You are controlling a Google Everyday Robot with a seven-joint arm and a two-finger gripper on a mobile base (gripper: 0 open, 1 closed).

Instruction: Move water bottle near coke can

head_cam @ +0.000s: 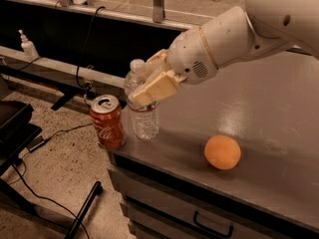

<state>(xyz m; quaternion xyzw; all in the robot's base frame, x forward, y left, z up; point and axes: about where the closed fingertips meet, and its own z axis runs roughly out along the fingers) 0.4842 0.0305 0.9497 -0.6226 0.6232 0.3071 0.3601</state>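
gripper (145,79) on water bottle (145,121), orange (222,152) nearby

the gripper (144,81), at the near left corner of the table top (279,98), has matt cream plastic fingers (155,87) clamped on the upper body of the water bottle (144,118), which is clear ribbed plastic with a white cap. the arm shell (224,39) is smooth white plastic. the coke can (107,123) is glossy red metal with a silver top. the table top is smooth grey with a dull sheen. the orange (222,152) looks matt, the floor (50,173) speckled.
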